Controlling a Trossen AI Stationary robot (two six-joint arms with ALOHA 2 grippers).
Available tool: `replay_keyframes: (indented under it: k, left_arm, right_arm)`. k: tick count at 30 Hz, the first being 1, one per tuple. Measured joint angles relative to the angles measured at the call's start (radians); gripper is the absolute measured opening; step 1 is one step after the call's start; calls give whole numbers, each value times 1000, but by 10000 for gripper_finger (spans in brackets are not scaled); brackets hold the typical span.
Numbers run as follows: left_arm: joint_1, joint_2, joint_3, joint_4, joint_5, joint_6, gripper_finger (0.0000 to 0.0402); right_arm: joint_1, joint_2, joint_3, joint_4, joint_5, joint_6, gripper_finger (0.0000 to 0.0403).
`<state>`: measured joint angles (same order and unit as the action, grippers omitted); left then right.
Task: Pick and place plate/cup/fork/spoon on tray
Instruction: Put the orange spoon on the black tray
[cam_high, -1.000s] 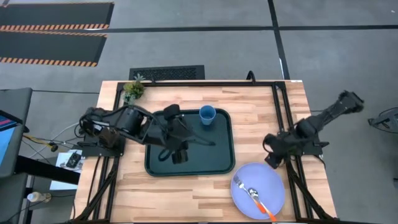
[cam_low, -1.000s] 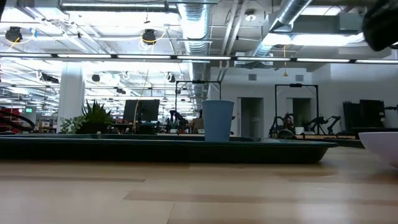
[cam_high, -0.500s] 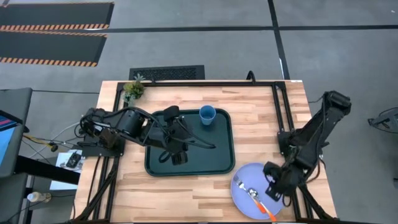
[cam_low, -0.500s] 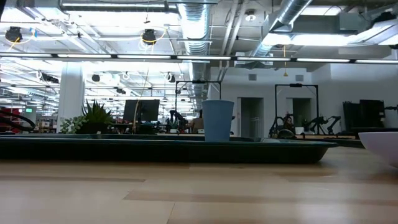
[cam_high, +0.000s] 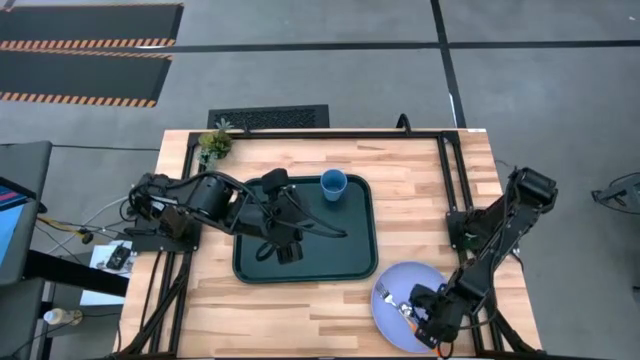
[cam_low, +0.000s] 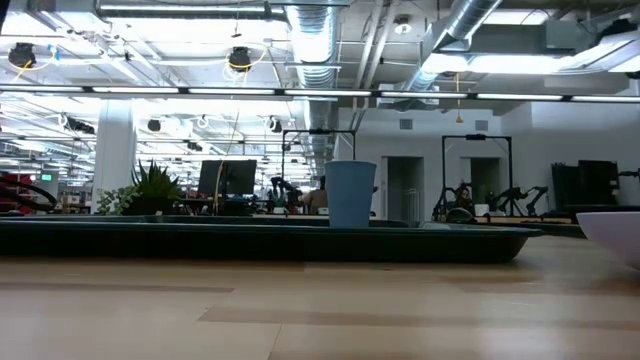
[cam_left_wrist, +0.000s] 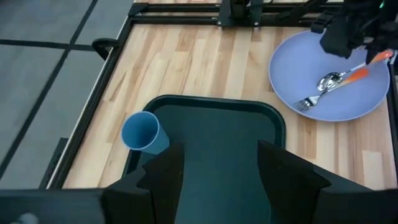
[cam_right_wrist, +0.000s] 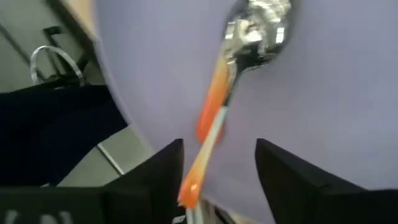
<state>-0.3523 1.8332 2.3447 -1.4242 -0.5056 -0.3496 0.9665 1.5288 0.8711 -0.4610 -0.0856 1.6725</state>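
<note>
The dark green tray lies mid-table, and the blue cup stands upright in its far right corner. My left gripper hovers open over the tray and touches nothing. The lavender plate lies at the near right with the fork and spoon on it. My right gripper is open low over the plate. Its fingers stand on either side of the orange handles, with the spoon's bowl ahead of them. I see no touch.
A small green plant stands at the table's far left corner. Black frame rails run along the table's sides. Bare wood lies between the tray and the plate. In the low view the cup rises above the tray's rim.
My right gripper has swung from the table's right edge toward the near edge and come down over the plate, above the fork and spoon handles. The plate, the cutlery, the cup and the tray have stayed where they were.
</note>
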Motion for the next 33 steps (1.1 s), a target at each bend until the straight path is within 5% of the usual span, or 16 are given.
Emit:
replay_keyframes:
  k: [11, 16, 22, 28, 33]
  left_arm:
    - [-1, 0, 0, 0, 1, -29, 190]
    - [-1, 0, 0, 0, 1, -29, 190]
    - [-1, 0, 0, 0, -5, -30, 190]
    - [-1, 0, 0, 2, -7, -33, 190]
    - [-1, 0, -21, 103, -58, -26, 190]
  right_arm:
    - [-13, 105, 0, 34, -17, -29, 245]
    - [-13, 113, 0, 25, -36, 21, 180]
    - [-13, 90, -1, 20, -58, 31, 28]
    - [-20, 12, -1, 7, -39, 29, 14]
    - [-31, -147, -1, 3, 90, -32, 12]
